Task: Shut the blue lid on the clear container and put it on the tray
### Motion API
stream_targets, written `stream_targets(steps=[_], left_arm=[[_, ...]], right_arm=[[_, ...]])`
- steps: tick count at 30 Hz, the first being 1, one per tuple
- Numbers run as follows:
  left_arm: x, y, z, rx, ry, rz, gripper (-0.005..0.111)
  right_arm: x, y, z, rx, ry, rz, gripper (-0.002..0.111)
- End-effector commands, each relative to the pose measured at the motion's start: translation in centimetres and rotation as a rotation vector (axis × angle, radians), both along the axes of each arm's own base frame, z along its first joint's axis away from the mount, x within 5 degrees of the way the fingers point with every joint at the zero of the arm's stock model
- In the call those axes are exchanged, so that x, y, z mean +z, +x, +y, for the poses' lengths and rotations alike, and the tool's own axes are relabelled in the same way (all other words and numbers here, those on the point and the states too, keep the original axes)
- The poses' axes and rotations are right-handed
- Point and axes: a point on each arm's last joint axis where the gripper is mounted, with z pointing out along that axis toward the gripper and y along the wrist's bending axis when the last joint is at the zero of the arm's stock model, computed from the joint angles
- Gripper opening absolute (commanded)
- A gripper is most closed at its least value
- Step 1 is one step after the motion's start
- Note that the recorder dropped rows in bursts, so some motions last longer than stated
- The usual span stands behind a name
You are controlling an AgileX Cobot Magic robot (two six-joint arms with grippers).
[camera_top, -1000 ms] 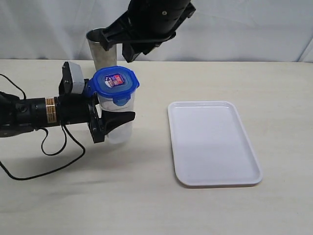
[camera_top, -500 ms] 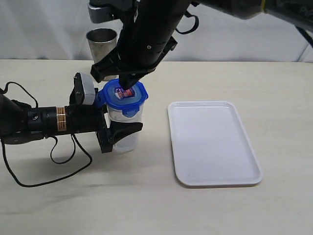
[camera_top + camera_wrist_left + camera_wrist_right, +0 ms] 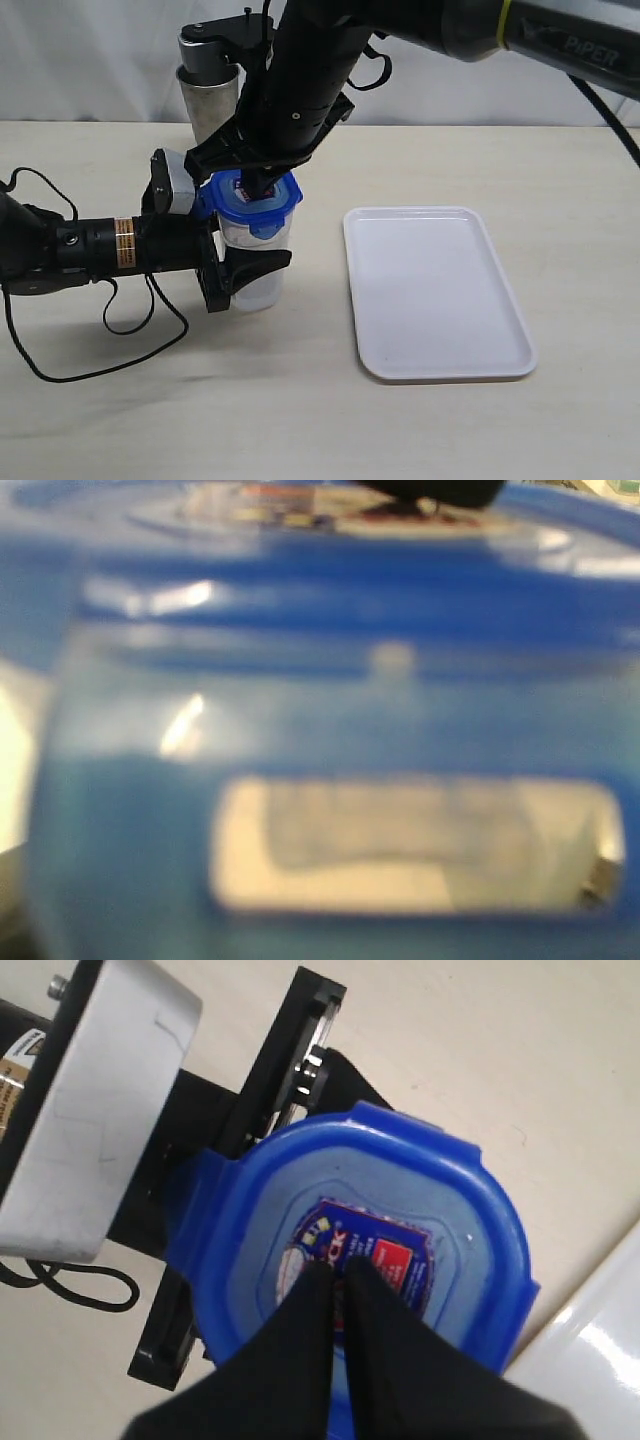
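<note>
The clear container (image 3: pixel 250 288) stands on the table left of centre, with the blue lid (image 3: pixel 277 206) sitting on top of it. My left gripper (image 3: pixel 262 250) reaches in from the left and is shut on the container's body; one dark finger (image 3: pixel 250 268) crosses its front. The left wrist view is filled by the blurred blue lid (image 3: pixel 330 630). My right gripper (image 3: pixel 262 186) comes down from above, shut and empty, its tips resting on the lid's sticker. In the right wrist view the right gripper (image 3: pixel 335 1265) touches the middle of the blue lid (image 3: pixel 470 1220). The white tray (image 3: pixel 440 372) lies empty to the right.
A steel tumbler (image 3: pixel 205 100) stands just behind the container, close to the right arm. The left arm's black cable (image 3: pixel 110 330) loops over the table at the left. A corner of the tray (image 3: pixel 600 1350) shows in the right wrist view.
The right arm has come down over the container and its jaws have shut, their tips now on the lid. The left gripper has shifted slightly right with the container.
</note>
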Motion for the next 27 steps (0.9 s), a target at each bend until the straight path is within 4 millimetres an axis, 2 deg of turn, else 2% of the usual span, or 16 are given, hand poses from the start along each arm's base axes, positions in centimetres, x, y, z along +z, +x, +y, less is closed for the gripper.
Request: stream_targets(steps=[1,2,4,8,9,15,22,27], left_arm=[[0.6,0.2,-0.1,0.004,-0.041,-0.020,0.008],[0.6,0.2,-0.1,0.006,-0.041,-0.020,0.013],[0.7,0.3,0.1,0.013,-0.042,-0.020,0.032],[0.6,0.5,0.4,0.021,-0.041,-0.019,0.078],[0.6,0.5,0.4,0.021,-0.041,-0.017,0.082],[0.6,0.4,0.5,0.009,-0.035,-0.018,0.079],[0.5,0.9,2.5,0.038,-0.029,0.006,0.079],[0.4,0.8,2.4,0.028,-0.025,0.006,0.079]], right_arm=[[-1.3,0.1,0.1,0.010,-0.036,0.042,0.005],[-1.3,0.1,0.1,0.010,-0.036,0.042,0.005],[-1.3,0.1,0.1,0.010,-0.036,0.042,0.005],[-1.3,0.0,0.1,0.010,-0.037,0.043,0.005],[-1.3,0.0,0.1,0.010,-0.038,0.045,0.005],[-1.3,0.0,0.0,0.010,-0.040,0.043,0.005],[-1.3,0.0,0.0,0.008,-0.040,0.044,0.005],[-1.3,0.0,0.0,0.008,-0.040,0.044,0.005]])
